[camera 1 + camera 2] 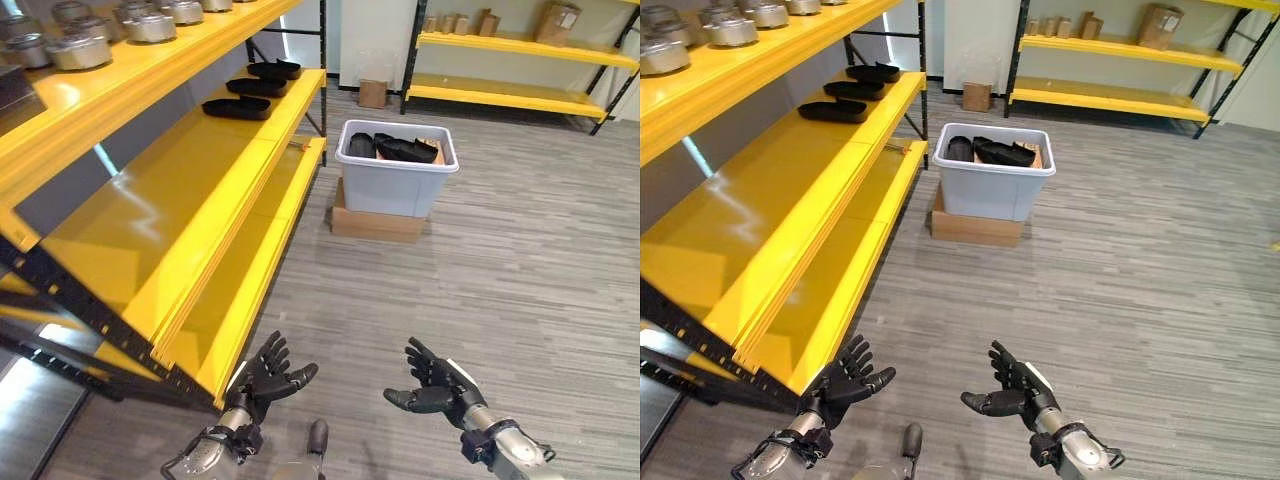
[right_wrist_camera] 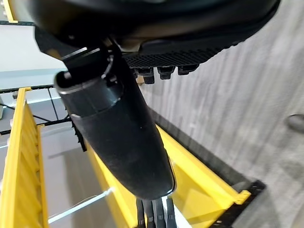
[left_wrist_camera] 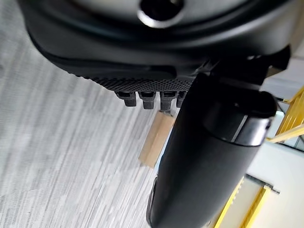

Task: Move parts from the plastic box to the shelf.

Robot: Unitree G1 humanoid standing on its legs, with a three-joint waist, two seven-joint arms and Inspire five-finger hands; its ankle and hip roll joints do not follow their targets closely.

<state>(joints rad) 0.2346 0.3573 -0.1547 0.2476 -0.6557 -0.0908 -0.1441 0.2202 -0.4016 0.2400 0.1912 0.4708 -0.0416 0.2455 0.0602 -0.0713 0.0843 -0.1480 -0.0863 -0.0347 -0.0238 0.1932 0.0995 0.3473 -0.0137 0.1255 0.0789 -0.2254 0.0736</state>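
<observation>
Grey striped floor runs from a yellow shelf to a second yellow rack along the far wall. In the left eye view, the box, pale grey plastic, stands on a flat carton just off the shelf's far end; black parts lie inside it. Three more black trays rest on the shelf's middle level, at the end nearest the box, and metal pots line the level above. A small carton sits beyond the box. Well short of the box, the left hand and right hand hang over the floor with fingers spread wide, holding nothing.

From the right eye, the same box sits beside the shelf, both hands empty.

At the left wrist, fingers stick out straight over the floor, the carton past them.

At the right wrist, straight fingers point over the floor beside the shelf.
</observation>
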